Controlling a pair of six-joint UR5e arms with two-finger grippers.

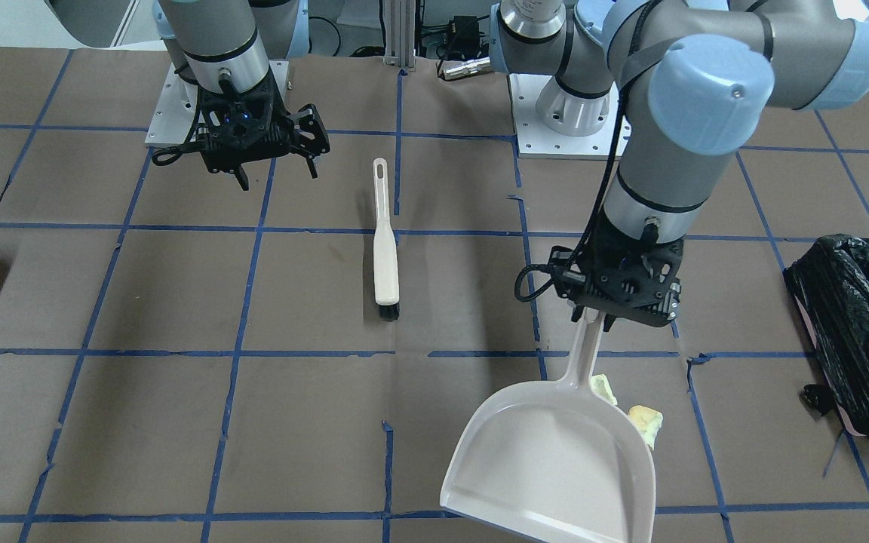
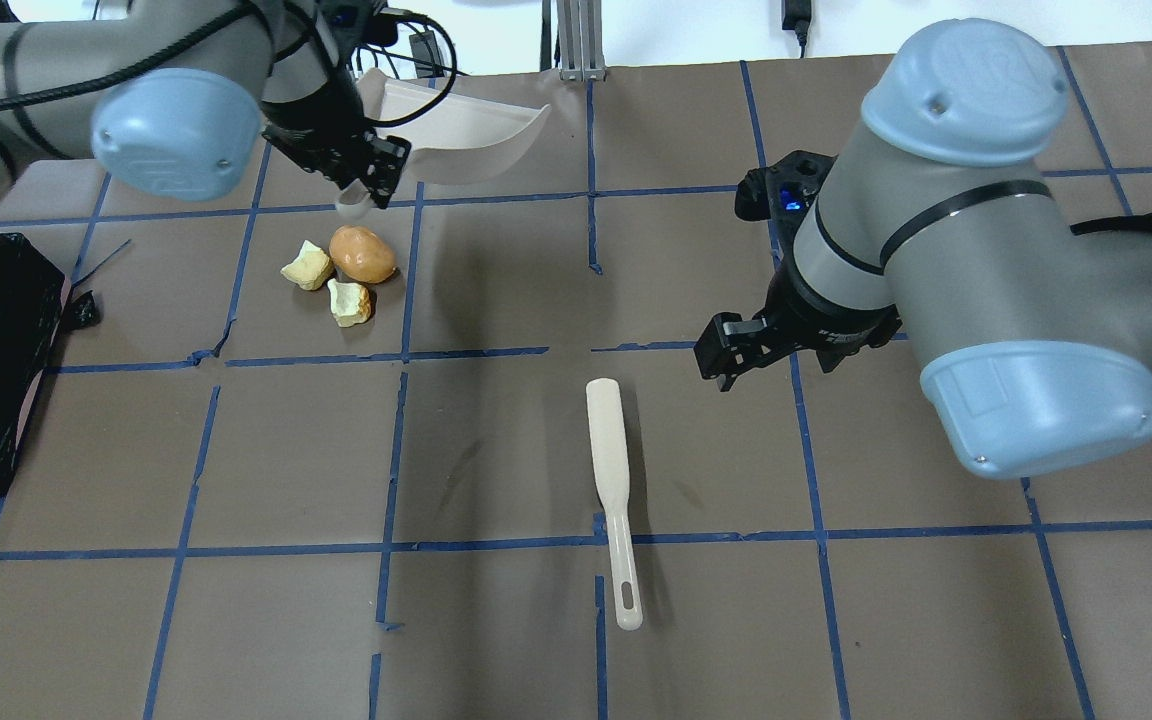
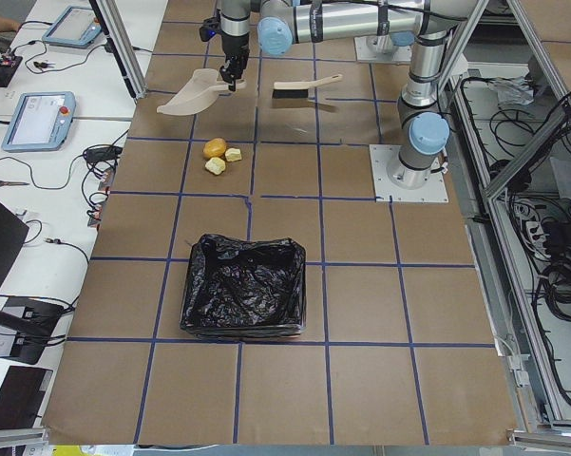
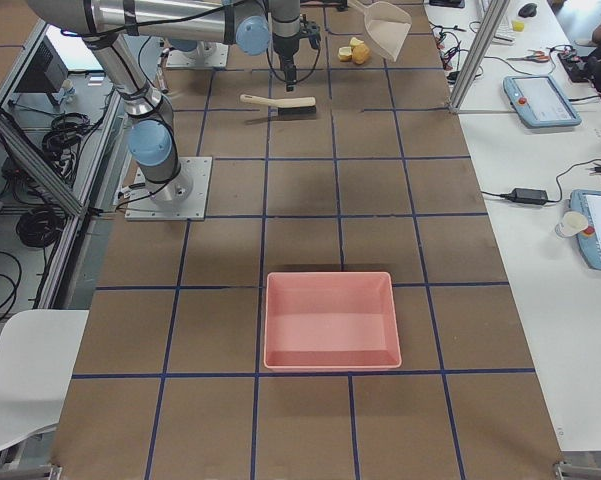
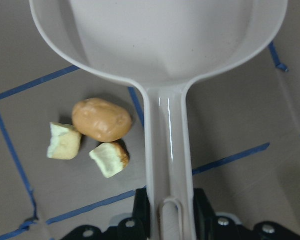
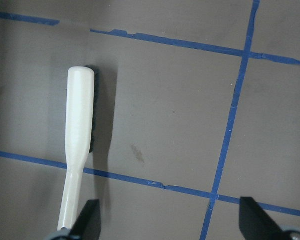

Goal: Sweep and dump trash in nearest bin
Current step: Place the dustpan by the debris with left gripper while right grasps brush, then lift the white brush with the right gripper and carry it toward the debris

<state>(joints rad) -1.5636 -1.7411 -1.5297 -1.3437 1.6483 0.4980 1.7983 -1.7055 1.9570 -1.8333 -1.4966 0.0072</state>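
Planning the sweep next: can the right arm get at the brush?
Probably yes. The right gripper hangs open just beside the brush, whose handle lies bare with nothing between them.

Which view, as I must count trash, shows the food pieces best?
Left wrist-mounted: bun and both pale chunks are large, unobstructed. Overhead shows all three, smaller; front-facing hides most behind the dustpan; side views show specks; right wrist, none.

The left arm [image 1: 668,166] and right arm [image 1: 216,38] are fat silver-grey tubes with pale blue round caps [image 1: 710,83] and thin black rings [image 1: 661,204]. A black cable [image 1: 606,188] runs down the left one. The left end effector [image 1: 594,323] and right end effector [image 1: 277,172] are black.
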